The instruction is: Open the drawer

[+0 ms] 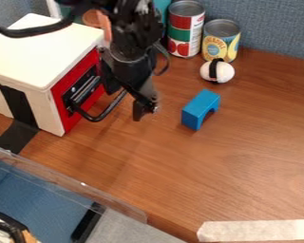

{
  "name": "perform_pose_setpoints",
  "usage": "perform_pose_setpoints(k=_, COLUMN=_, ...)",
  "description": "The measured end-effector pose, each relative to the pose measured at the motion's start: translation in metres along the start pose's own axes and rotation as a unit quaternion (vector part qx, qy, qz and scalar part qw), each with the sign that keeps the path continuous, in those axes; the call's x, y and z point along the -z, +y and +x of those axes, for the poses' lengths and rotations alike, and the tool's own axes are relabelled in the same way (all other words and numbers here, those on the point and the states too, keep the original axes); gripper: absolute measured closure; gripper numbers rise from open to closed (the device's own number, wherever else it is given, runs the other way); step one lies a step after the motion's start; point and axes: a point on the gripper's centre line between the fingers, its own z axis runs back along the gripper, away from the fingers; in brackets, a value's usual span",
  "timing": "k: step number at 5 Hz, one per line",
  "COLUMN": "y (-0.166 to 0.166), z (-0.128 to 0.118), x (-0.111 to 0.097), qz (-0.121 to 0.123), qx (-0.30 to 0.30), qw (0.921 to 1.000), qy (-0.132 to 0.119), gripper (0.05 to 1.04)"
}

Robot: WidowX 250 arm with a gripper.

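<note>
The cabinet (39, 52) was creamy white, with a red drawer front (81, 85) and black handle (99, 117), beside a black claw (146, 108). One can (185, 31) wore red, green and white, another (220, 42) yellow and blue. A black band (213, 70) striped the white ball (225, 72); the arched block (200, 108) was blue, the bench (243, 166) wood-grained brown.

- one white-topped box (40, 52) is seen at the left edge of the worktop (250, 137), with one red-fronted drawer (64, 119);
- two cans are stood near the far edge, a red-and-green can (185, 34) and a yellow can (220, 45);
- one white ball (225, 73), one blue block (201, 105) and one gripper (143, 106) are counted;
- three pale tape strips (259, 230) are seen, two along the right edge, one at the near right corner.
</note>
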Motion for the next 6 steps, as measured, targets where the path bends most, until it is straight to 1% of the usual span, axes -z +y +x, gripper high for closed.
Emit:
perform_pose_setpoints(k=2, y=0.011, z=-0.005, x=0.020, qz=0.001, qx=-0.014, qw=0.9996, qy=0.023, gripper=0.083)
perform_pose_setpoints(k=3, y=0.017, z=-0.001, x=0.025, qz=0.003, qx=-0.021, qw=0.9994, qy=0.027, gripper=0.083)
perform_pose_setpoints(k=4, y=0.026, z=-0.003, x=0.034, qz=-0.004, qx=-0.038, qw=0.9986, qy=0.037, gripper=0.131)
perform_pose_setpoints(k=5, y=0.027, z=-0.002, x=0.038, qz=-0.015, qx=-0.055, qw=0.9975, qy=0.042, gripper=0.421)
perform_pose_setpoints(k=6, y=0.025, z=-0.004, x=0.041, qz=-0.023, qx=-0.077, qw=0.9955, qy=0.049, gripper=0.733)
